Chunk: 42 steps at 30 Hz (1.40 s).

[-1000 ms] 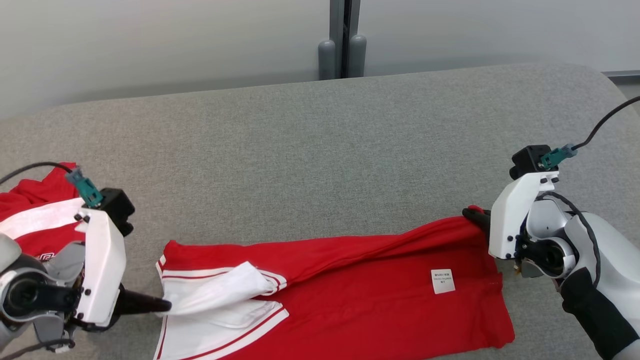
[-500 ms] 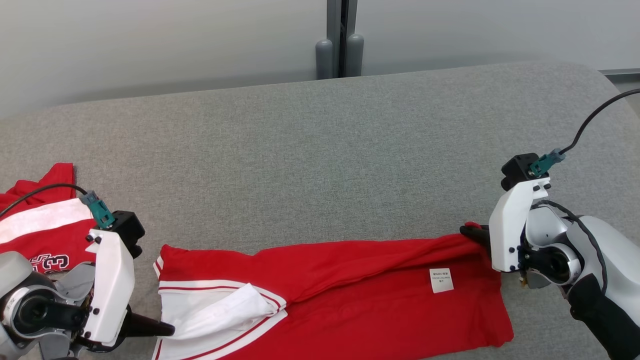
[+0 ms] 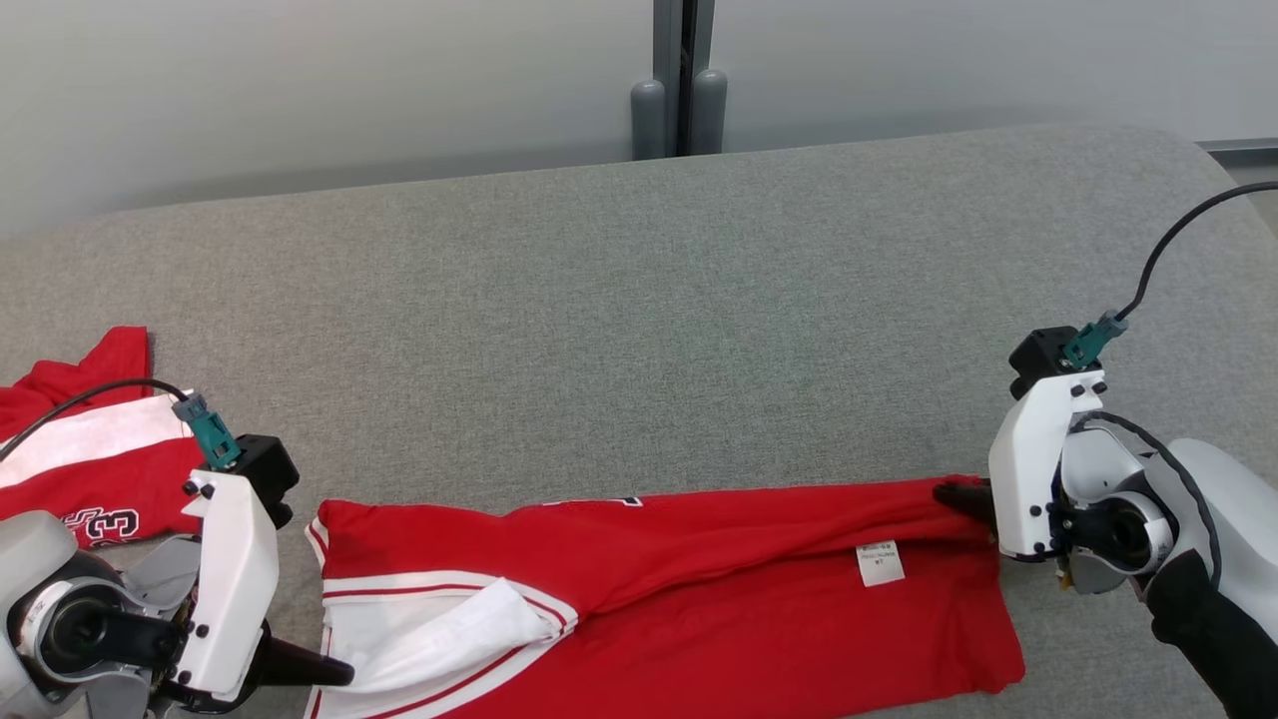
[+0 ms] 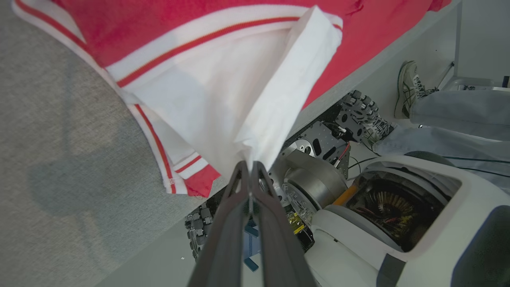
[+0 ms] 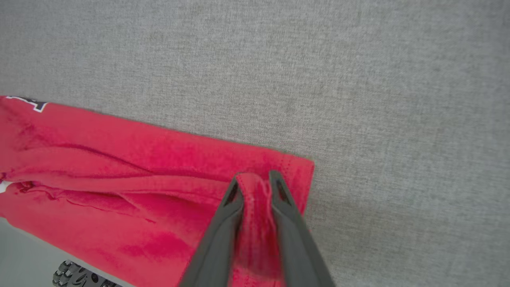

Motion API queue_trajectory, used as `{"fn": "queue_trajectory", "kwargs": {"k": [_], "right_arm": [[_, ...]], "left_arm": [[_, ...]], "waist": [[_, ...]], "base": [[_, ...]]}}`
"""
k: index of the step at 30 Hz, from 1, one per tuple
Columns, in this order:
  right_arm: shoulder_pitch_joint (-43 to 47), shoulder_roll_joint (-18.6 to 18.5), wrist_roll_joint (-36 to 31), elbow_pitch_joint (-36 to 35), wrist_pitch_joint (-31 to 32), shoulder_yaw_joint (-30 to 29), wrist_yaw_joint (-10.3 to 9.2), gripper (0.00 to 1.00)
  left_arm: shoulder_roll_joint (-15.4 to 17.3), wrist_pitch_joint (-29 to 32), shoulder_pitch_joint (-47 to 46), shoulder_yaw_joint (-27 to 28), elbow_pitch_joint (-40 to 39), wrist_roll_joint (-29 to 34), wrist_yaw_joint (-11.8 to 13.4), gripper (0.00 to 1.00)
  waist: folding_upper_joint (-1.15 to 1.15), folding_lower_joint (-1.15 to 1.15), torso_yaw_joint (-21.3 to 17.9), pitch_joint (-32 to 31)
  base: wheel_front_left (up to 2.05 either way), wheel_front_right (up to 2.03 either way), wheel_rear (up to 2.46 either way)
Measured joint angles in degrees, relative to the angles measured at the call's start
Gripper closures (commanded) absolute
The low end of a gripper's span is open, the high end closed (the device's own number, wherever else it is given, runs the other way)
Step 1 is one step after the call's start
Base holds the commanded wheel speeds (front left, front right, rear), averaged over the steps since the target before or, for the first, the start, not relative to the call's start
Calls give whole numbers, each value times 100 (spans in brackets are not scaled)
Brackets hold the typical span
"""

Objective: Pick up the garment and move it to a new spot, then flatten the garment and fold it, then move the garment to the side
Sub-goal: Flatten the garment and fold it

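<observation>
Risks letting the red garment [image 3: 749, 619], stretched along the near edge of the grey table [image 3: 639, 300], wrinkle or slide off, given a left gripper [image 4: 251, 164] clamped on its white sleeve [image 4: 279, 99] and a right gripper [image 5: 255, 179] narrowly parted astride the hem [image 5: 297, 167], hold uncertain.

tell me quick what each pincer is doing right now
Left pincer: closed, pinching the white sleeve of the red-and-white cloth garment.
Right pincer: jaws slightly apart around a fold of its red hem; grip cannot be told.
</observation>
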Motion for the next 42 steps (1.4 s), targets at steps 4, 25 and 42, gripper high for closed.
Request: {"fn": "queue_trajectory", "kwargs": {"k": [4,25,42], "right_arm": [[-11,20,-1,14,26,-13,0,0],[223,-422,-172,-779,-1371,-1154,0,0],[2241,458,-1527,-1846,-4247,-3063,0,0]], "left_arm": [[-18,4,58,0,33,10,13,0],[-63,-1539,93,622,109,397,-129,0],[300,-6577,1700,1807,-197,1379,942,0]], "waist": [[0,0,-10,-14],[0,0,25,-584],[0,0,190,-746]], "base": [[0,0,0],[0,0,0],[0,0,0]]}}
